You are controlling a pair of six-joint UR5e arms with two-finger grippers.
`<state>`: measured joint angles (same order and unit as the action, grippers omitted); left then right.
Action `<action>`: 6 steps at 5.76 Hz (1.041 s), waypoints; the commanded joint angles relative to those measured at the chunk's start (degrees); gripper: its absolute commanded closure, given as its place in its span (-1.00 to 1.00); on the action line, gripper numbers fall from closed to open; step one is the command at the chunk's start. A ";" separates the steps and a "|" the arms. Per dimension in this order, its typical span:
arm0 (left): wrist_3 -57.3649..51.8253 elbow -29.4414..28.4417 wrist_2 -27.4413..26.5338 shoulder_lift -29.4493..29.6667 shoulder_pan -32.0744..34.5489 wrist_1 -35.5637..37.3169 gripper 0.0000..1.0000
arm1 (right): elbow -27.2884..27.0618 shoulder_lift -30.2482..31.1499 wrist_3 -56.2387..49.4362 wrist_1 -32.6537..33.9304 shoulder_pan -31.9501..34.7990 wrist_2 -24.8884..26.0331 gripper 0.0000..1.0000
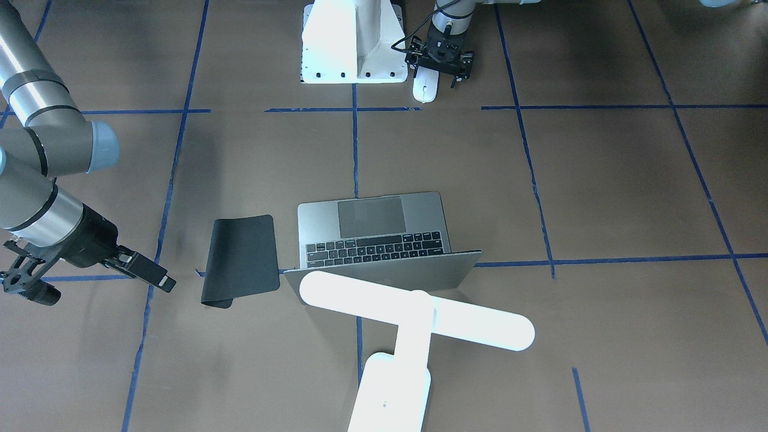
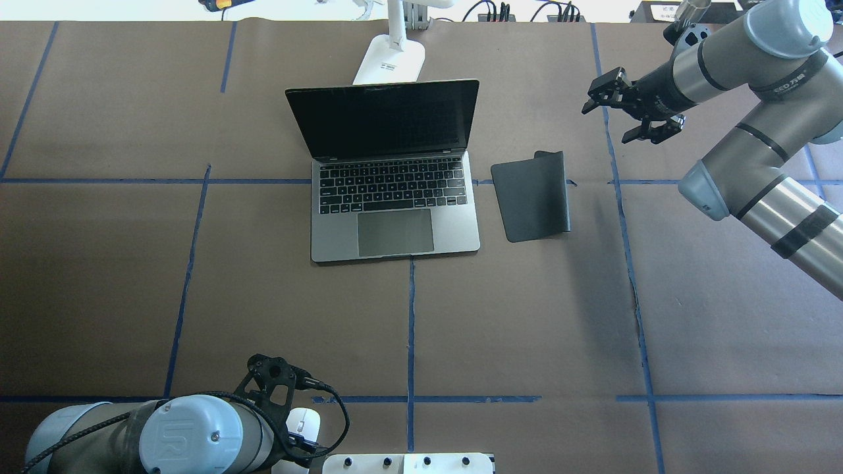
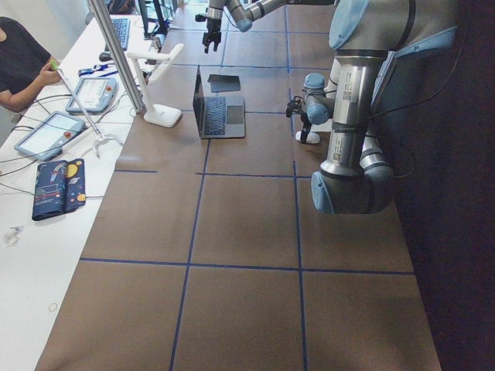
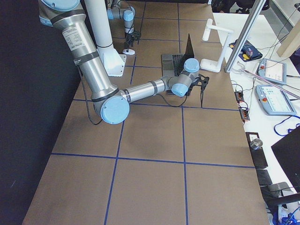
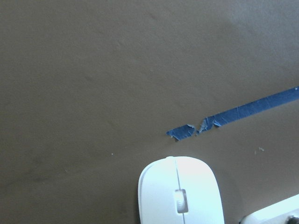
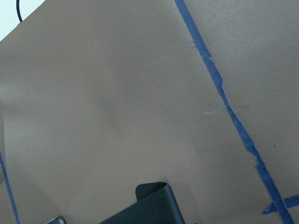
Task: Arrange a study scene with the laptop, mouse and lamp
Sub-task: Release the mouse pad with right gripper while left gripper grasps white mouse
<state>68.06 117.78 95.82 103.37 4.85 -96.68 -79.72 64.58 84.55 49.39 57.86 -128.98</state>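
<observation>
Right gripper (image 2: 606,125), fingers apart, hung above the table (image 2: 527,316) beyond the black mat (image 2: 532,196). Left gripper (image 1: 441,63), also open, hovered over the mouse (image 1: 425,89) beside the white pedestal (image 1: 354,42). Laptop (image 2: 395,197) lay open mid-table, with the lamp (image 1: 414,318) behind it.

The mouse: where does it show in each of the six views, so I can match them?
Front-facing: mouse top centre, right of the white pedestal.
Overhead: bottom edge, left of centre.
Exterior left: upper middle, right of the laptop, at.
Exterior right: top, left of centre.
Left wrist: bottom centre.
Right wrist: not in it.
Landmark: the pedestal, beside it in four views.
</observation>
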 commanded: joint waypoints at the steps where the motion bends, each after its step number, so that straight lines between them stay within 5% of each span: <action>1: 0.05 -0.97 0.16 1.04 -0.11 -0.08 -0.99 | -0.09 0.02 0.00 0.01 -0.12 0.04 -1.00; 6: 0.40 -1.67 0.25 1.84 -0.81 0.44 -0.94 | -0.79 0.02 0.00 -0.08 -0.20 0.04 -1.00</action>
<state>68.46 116.22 96.04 105.20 4.10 -96.34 -80.08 64.60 84.55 49.29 57.65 -128.88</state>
